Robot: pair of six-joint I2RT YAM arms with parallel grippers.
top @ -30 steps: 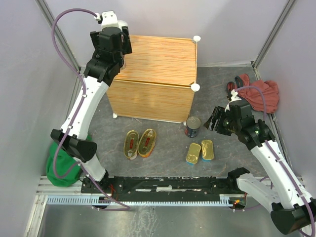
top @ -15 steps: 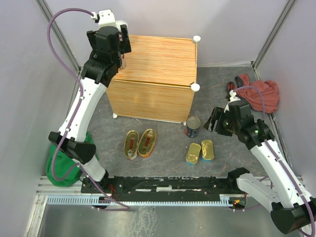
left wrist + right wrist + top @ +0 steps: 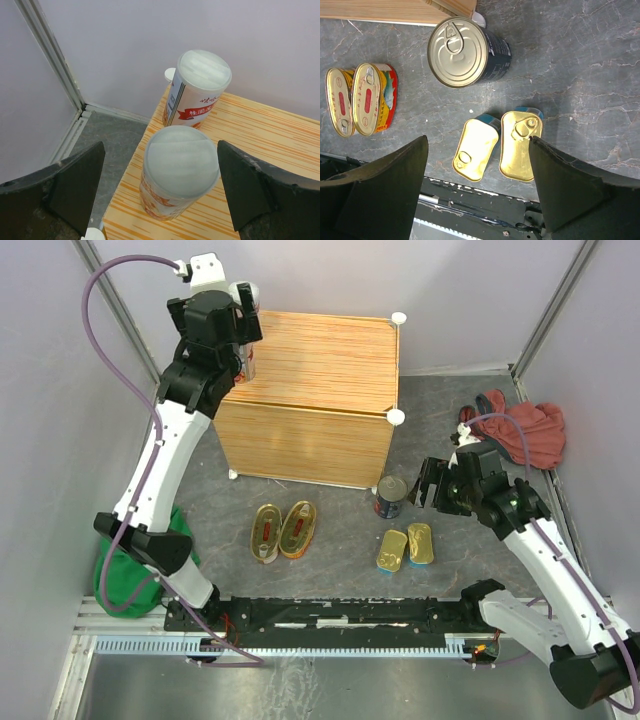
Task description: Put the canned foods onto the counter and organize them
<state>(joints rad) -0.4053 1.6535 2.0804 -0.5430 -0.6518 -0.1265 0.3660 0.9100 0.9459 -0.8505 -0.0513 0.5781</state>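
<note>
Logs dark round tin (image 3: 390,496) upright, near and to the left of the spread, empty right hand (image 3: 432,483), the nearer arm, with left hand (image 3: 240,330) likewise spread over 2 tall cans (image 3: 181,170) standing on the worktop's (image 3: 320,360) far-left corner.

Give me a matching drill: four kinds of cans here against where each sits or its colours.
1 white-lidded cylinders
2 dark round tin
3 oval tins
4 rectangular tins

A gold lids, blue sides
B counter, far-left corner
C gold lids, red sides
D floor, by the counter's near-right knob

Pairs: 1-B, 2-D, 3-C, 4-A
</note>
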